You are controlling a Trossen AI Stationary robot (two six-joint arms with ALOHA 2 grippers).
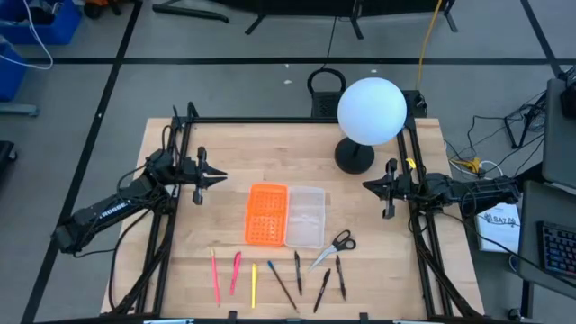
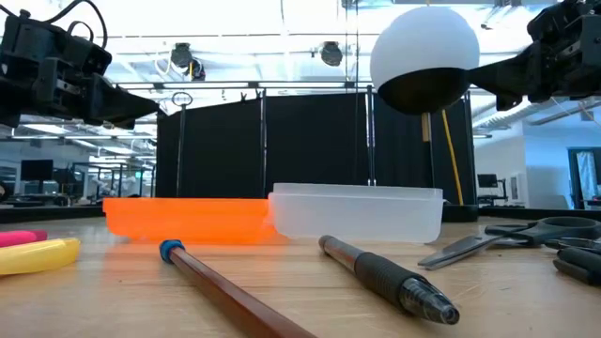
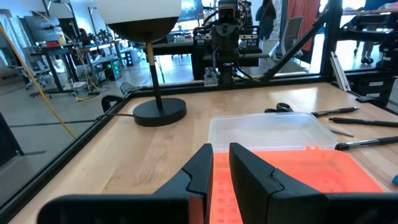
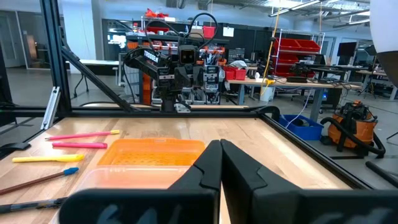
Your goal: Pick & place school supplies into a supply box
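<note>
Both grippers hang above the table with nothing in them: the left gripper (image 1: 216,178) near the left edge, fingers a narrow slit apart, and the right gripper (image 1: 372,185) near the right edge, fingers pressed together. Between them, at mid-table, sits the supply box (image 1: 305,216), its clear tray lying open beside the joined orange lid (image 1: 266,214).

All the supplies lie in a loose row along the front edge, none in the tray yet. Toward the front-left are a pink pen (image 1: 215,275), a second pink pen (image 1: 236,272) and a yellow highlighter (image 1: 254,283); further right come a brown pencil (image 1: 282,283) with a blue tip and several dark pens (image 1: 321,291). The scissors (image 1: 334,248) lie just off the tray's front-right corner.

Judging by the layout, the first pick is still to come. The scissors are closest to the right arm (and to the tray), so they look like a sensible start. That gripper must open first, then descend across the blades or handles, not along them. The thin pens lie close together, so a grasp at mid-shaft, fingers square to the pen, should avoid nudging its neighbours.
</note>
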